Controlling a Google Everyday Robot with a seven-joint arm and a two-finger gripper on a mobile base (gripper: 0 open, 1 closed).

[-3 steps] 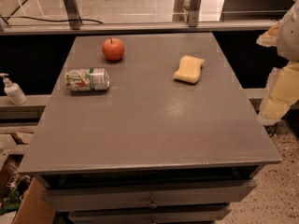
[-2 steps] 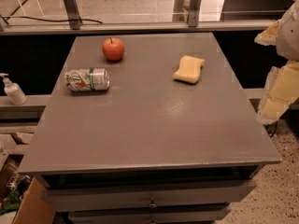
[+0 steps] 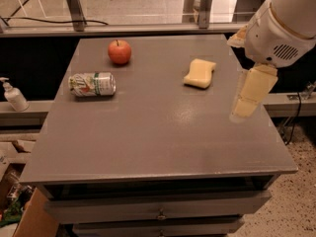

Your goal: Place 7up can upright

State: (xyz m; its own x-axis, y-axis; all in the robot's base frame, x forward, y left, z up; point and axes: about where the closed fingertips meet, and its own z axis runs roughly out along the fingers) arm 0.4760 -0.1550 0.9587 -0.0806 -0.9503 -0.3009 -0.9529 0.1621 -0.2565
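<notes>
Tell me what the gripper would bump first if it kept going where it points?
Probably the table top near its right edge: the gripper hangs there pointing down. Depth is unclear; the 7up can lies far left.

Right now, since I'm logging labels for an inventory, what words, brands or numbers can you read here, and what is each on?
7up can, lying on its side: green and red print, too blurred to read.
Pump bottle, left of the table: no label can be read.
Apple and sponge: no text.
Tool, above the table's right edge: no text can be seen.
</notes>
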